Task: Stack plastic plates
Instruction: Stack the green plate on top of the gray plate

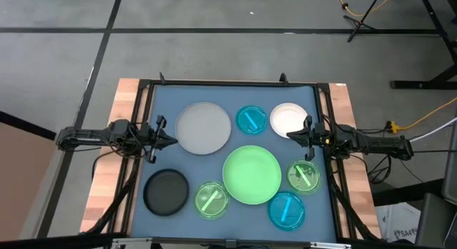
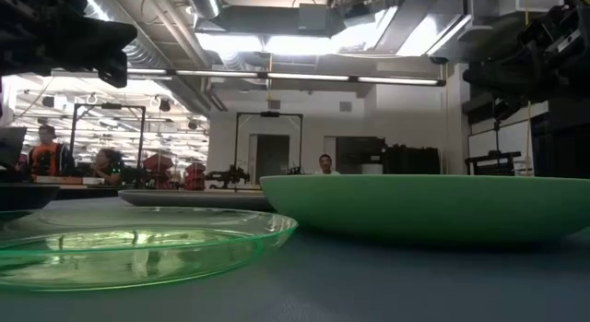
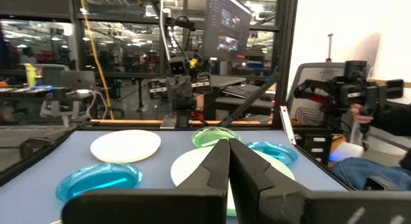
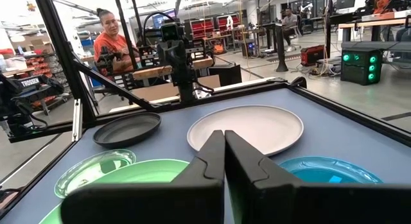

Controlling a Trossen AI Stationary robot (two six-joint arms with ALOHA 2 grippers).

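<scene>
While apart from jaws, plates [image 1: 251, 174] unstacked

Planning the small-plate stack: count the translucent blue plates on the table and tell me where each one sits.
2. One translucent blue plate lies at the far side, between the grey plate and the white plate. The other blue plate lies at the near right corner, beside the large green plate. None appears hidden.

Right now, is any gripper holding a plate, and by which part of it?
Nothing is held. The left gripper and the right gripper are both shut on nothing, at the two sides of the table. All plates lie flat on the table.
</scene>
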